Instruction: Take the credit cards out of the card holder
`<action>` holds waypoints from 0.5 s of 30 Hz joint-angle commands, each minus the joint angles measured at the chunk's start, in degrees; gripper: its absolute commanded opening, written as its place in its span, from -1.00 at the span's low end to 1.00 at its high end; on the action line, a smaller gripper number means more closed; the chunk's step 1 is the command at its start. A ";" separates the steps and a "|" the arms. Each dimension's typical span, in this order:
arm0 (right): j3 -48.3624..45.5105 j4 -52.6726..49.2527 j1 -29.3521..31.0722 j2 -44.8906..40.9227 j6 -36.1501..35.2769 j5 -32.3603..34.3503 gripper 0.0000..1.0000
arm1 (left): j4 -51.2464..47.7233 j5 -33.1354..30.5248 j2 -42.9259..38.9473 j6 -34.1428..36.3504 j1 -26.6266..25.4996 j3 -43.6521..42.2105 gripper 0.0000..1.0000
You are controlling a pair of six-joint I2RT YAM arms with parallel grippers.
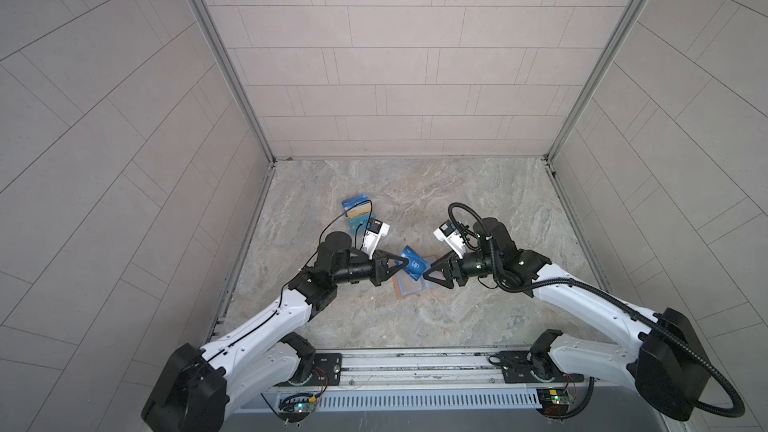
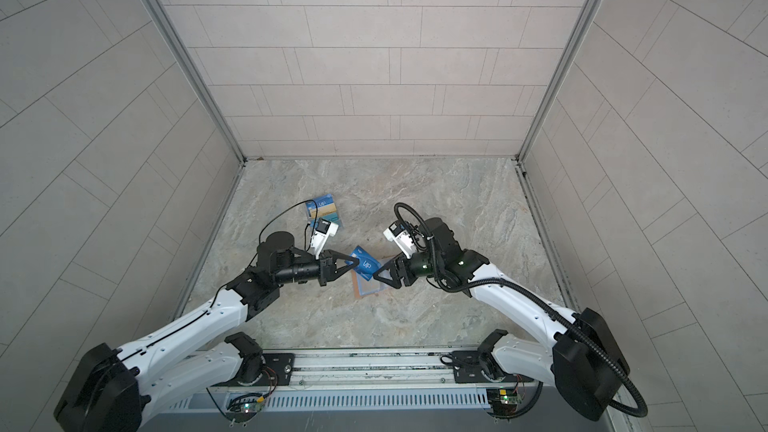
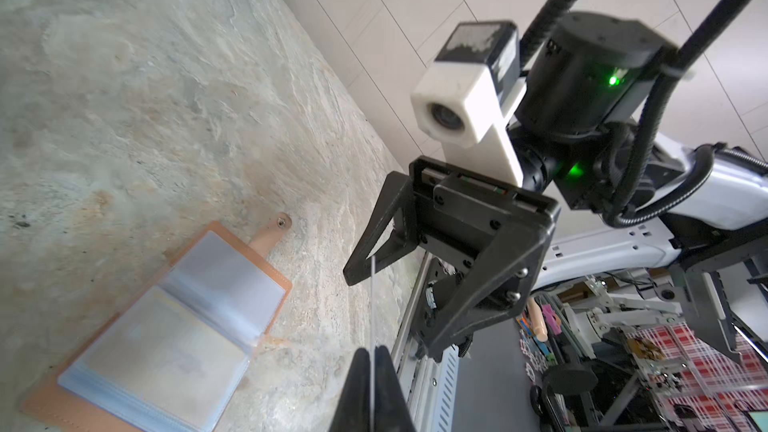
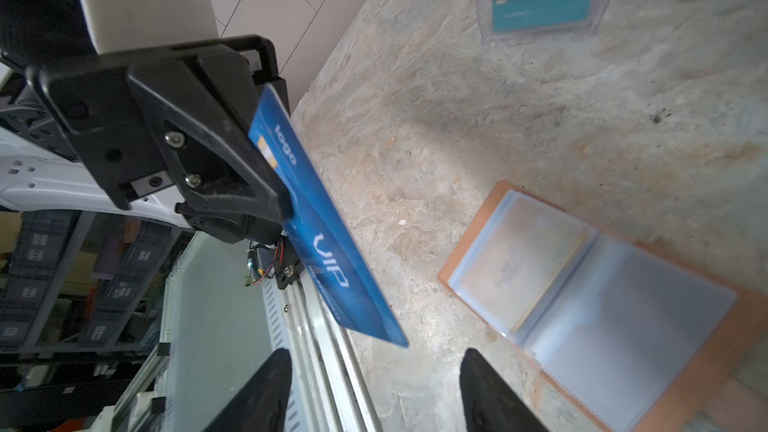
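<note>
Right wrist view suggested a handover: left gripper [image 4: 286, 201] pinched the blue VIP card [image 4: 332, 251], right gripper [image 4: 374, 355] stood spread; next move probably needed carrying it to the card pile [image 1: 356, 209].

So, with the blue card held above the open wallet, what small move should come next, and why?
Probably the left arm should carry the dark blue plastic card toward the pile of cards farther back. The left jaws are shut on the card, the right jaws stand open, not gripping it, and it hangs above the open tan leather card holder.
</note>
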 commanded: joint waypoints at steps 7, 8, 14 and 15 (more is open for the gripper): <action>-8.00 34.12 1.16 0.53 22.17 8.35 0.35 | 19.18 -11.20 -1.63 -9.49 0.12 -4.52 -1.00; -8.17 36.12 1.41 0.76 23.16 8.95 0.33 | 20.86 -11.83 -1.48 -10.40 0.12 -4.96 -1.00; -7.18 43.50 2.79 2.37 26.58 9.32 0.06 | 26.29 -13.64 -0.88 -13.17 0.13 -6.15 -1.00; -7.12 44.21 3.00 2.57 27.01 9.41 0.03 | 27.07 -14.00 -0.88 -13.53 0.12 -6.37 -1.00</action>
